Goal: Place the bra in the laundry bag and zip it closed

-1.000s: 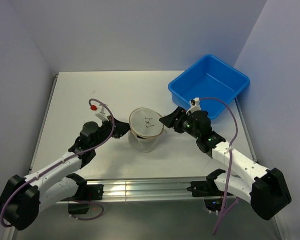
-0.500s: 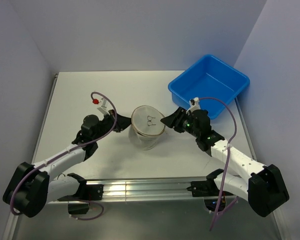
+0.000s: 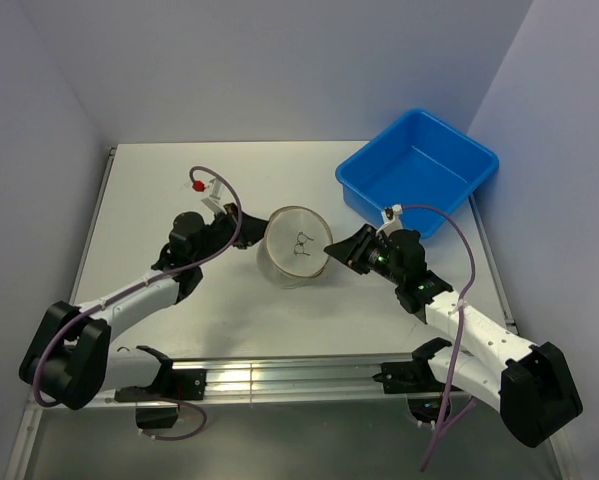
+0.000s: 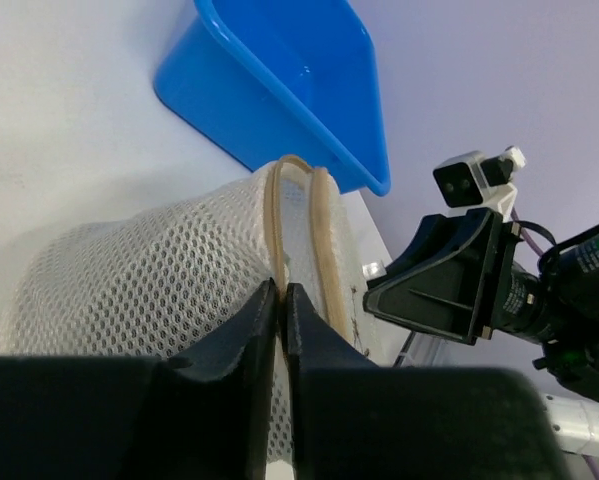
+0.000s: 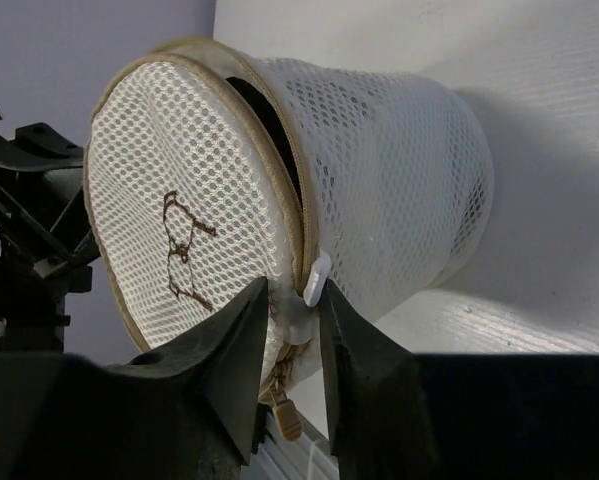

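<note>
- The bag (image 3: pixel 291 252) is tipped on the counter (image 3: pixel 149 200).
- Mesh is pinched by the left end effector (image 4: pixel 281 298), right end effector (image 5: pixel 297 300) is closing on the white tab at the rim.
- Judged light, floppy; best gripped at the rim (image 4: pixel 273 220).

Whitish mesh laundry bag (image 3: pixel 294 256), tan-rimmed lid ajar

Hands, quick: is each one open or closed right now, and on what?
Left hand: closed, pinching the laundry bag mesh beside its tan rim.
Right hand: closing on the white tab at the rim.
</note>
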Robot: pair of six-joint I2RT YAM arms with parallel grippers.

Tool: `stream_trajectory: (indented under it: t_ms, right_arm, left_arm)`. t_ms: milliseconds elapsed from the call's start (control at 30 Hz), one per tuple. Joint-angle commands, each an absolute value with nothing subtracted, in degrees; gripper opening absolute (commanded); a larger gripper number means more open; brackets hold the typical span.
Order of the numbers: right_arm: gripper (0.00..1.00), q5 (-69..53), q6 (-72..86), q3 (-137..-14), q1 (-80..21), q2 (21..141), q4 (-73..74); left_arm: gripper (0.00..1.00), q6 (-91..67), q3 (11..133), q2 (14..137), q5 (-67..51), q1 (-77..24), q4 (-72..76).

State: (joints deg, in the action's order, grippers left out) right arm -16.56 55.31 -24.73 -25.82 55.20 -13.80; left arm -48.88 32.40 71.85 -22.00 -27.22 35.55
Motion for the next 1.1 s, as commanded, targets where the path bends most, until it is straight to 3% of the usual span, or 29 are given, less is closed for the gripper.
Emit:
stream_trajectory:
  t_ms: [0,33,67,100,133,233,467,600,800,1067]
  right_arm:
    - [0.33,-15.8,57.5,-25.3,-25.6,54.1,-17.0]
    - [0.31,-15.6,57.9,-25.1,-25.5,54.0,-17.5]
    - [0.28,-14.8,58.8,-25.0,-25.6,54.0,-18.0]
    - [0.24,-14.4,59.1,-25.0,-25.6,54.1,-17.9]
    - [0.22,-14.0,59.4,-25.2,-25.6,54.1,-17.9]
    - [0.15,-12.6,61.3,-24.8,-25.6,54.1,-19.2]
    - [0.04,-9.7,63.8,-24.0,-25.8,54.5,-21.5]
    - [0.03,-9.1,63.9,-24.3,-26.1,54.8,-21.3]
    - [0.0,-7.0,63.8,-24.2,-27.5,55.1,-20.5]
    - [0.0,-4.3,63.0,-23.4,-28.9,53.9,-19.8]
  left_arm:
    - [0.16,-47.8,36.7,72.9,-22.4,-27.0,36.7]
    - [0.38,-48.0,37.2,72.6,-20.9,-27.1,35.5]
    - [0.49,-48.7,37.2,71.8,-19.9,-27.0,33.5]
    - [0.67,-48.7,37.0,70.8,-18.6,-27.0,32.8]
    - [0.77,-48.6,36.8,67.8,-17.1,-27.1,31.5]
    - [0.86,-47.2,37.4,60.8,-10.7,-27.1,22.9]
    - [0.84,-45.0,36.0,47.3,-2.4,-29.6,9.4]
    - [0.66,-47.5,34.7,44.9,-0.4,-39.6,6.3]
    - [0.42,-51.2,34.9,52.4,5.0,-56.1,11.4]
    - [0.38,-55.5,34.9,64.4,8.4,-62.6,20.7]
